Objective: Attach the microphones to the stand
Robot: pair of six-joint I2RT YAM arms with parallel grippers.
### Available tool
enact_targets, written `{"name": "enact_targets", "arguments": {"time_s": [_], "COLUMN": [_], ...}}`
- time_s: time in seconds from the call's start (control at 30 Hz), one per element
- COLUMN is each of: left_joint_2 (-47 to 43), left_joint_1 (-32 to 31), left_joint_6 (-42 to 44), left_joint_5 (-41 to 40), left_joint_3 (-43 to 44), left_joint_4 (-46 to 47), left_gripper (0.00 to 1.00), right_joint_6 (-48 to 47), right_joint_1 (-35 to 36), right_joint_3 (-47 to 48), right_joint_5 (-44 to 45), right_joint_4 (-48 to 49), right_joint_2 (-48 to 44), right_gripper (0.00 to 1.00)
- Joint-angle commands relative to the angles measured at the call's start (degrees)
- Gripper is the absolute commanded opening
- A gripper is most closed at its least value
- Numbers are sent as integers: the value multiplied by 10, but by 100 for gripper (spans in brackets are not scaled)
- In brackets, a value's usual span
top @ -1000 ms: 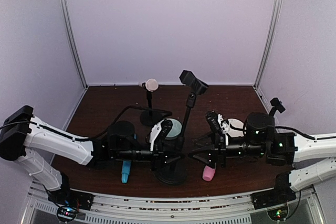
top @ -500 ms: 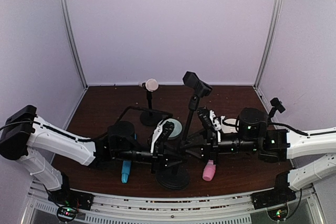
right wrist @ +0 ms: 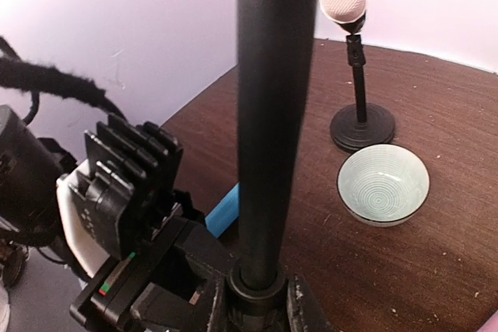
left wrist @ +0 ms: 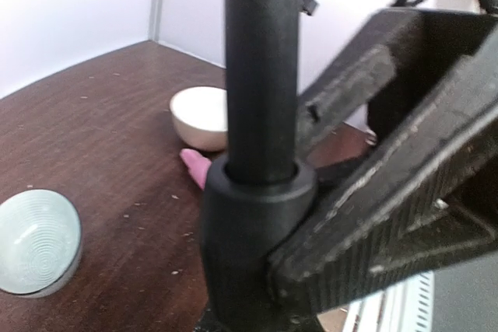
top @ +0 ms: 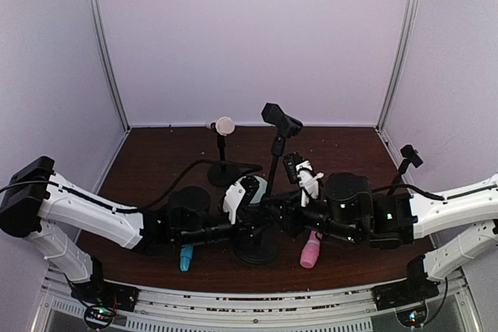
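Observation:
The tall black stand (top: 274,162) rises from its round base (top: 255,255), with an empty clip (top: 282,121) on top. My left gripper (top: 259,230) is shut on the stand's lower collar (left wrist: 257,215). My right gripper (top: 278,219) is shut on the pole (right wrist: 276,114) at the same collar (right wrist: 261,285). The sky-blue microphone (top: 185,257) lies flat under my left arm. Under my right arm lies the pink one (top: 310,253). At the back, the cream microphone (top: 224,125) sits on a small desk stand (top: 222,172).
A pale teal bowl (top: 257,186) stands just behind the tall stand, and a white bowl (left wrist: 201,117) lies beyond the pink microphone's tip (left wrist: 194,166). A black cable (top: 187,167) loops over my left arm. Walls enclose the brown table (top: 156,153).
My right gripper has moved left to the stand and shut on its pole. The clip on top has shifted slightly left. My left gripper has kept its hold.

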Motion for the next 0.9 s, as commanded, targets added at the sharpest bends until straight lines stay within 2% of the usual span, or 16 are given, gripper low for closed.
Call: {"name": "enact_targets", "arguments": {"time_s": [0.0,0.07,0.1,0.23,0.37,0.5,0.63,0.87], "left_joint_2": [-4,-9,-13,-34,-41,-20,11,19], "left_joint_1": [2,3,3,6,9,19,22,23], "left_joint_6": [1,11,16,49,70,38,10,7], "left_joint_5": [-168,-141,-124,13,158,250,288,293], "left_joint_3": [19,14,13,2,-18,-14,-1,8], "left_joint_4": [19,21,20,47,115,158,187,176], "left_gripper": [0,0,0,0,0,0,0,0], "right_joint_6": [30,3,-7,-70,-106,-129,-140,-123], "right_joint_1": [18,7,1,-41,-84,-97,-98,-98], "right_joint_3": [34,20,10,-64,-122,-141,-135,-127], "right_joint_5": [172,115,84,-89,-266,-336,-383,-452], "right_joint_4": [-53,-34,-28,43,108,148,195,259], "right_joint_2": [-1,-26,-41,-109,-135,-129,-99,-62], "right_gripper": [22,38,43,53,53,52,50,41]}}
